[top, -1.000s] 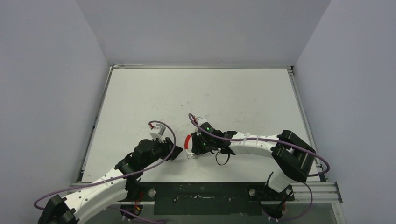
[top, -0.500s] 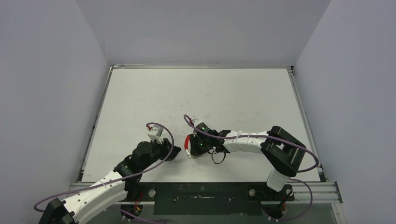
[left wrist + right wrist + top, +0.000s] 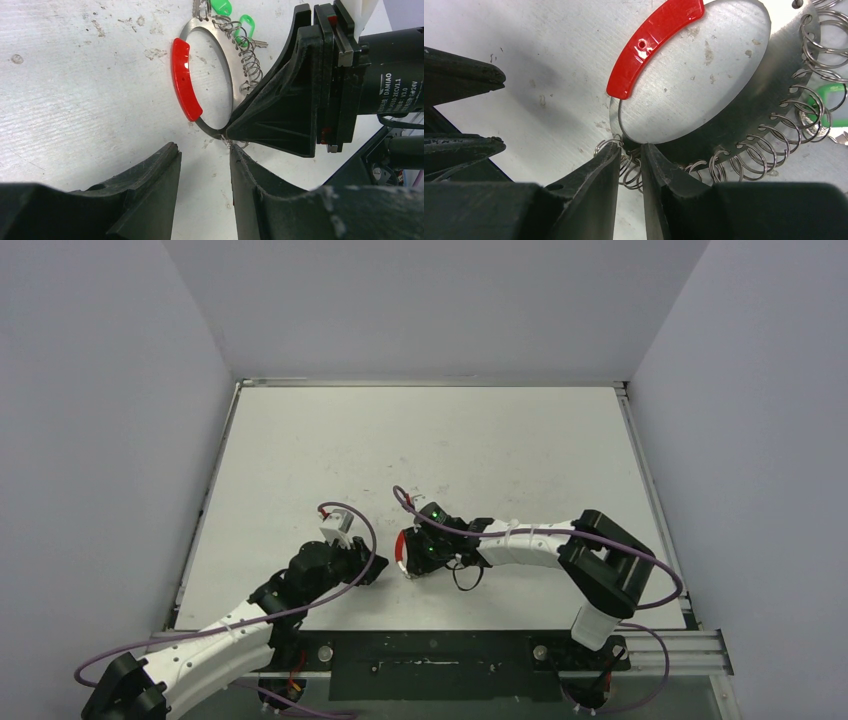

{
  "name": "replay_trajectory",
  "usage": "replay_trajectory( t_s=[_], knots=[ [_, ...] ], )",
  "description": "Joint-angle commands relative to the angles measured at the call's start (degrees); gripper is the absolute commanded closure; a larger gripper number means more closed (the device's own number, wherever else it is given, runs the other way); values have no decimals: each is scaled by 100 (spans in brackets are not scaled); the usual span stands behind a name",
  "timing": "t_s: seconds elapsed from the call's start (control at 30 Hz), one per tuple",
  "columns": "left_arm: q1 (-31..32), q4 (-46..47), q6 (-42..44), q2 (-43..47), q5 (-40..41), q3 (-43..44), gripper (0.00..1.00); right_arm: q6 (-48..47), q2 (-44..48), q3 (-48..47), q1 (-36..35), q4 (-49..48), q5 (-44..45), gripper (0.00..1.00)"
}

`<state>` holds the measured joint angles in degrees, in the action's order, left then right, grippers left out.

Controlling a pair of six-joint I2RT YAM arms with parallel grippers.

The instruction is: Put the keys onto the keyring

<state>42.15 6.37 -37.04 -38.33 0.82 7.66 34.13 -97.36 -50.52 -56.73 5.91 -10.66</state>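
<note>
Holding the low-stretched right gripper slightly parted at the keyring's rim; hovering the left gripper just beside it, parted, empty.

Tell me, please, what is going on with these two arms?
The right gripper is slightly open at the metal edge of the keyring near one end of its red segment, on the table. The left gripper sits open right beside it, holding nothing. The green-tagged keys lie by the ring's far side; whether they are threaded on is unclear.
</note>
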Motion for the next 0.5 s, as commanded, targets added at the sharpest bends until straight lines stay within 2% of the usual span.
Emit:
replay_trajectory(
  t_s=[0.0,0.23,0.37,0.47],
  knots=[
    [-39,315,56,26,-37,183,61,19,252,-133,-58,109,3,74],
    [-34,279,56,42,-20,168,61,24,488,-166,-142,314,148,61],
    [-37,290,55,28,-12,157,61,43,540,-177,-223,398,186,61],
    [-39,294,56,18,-16,166,61,67,550,-156,-281,434,227,64]
  ],
)
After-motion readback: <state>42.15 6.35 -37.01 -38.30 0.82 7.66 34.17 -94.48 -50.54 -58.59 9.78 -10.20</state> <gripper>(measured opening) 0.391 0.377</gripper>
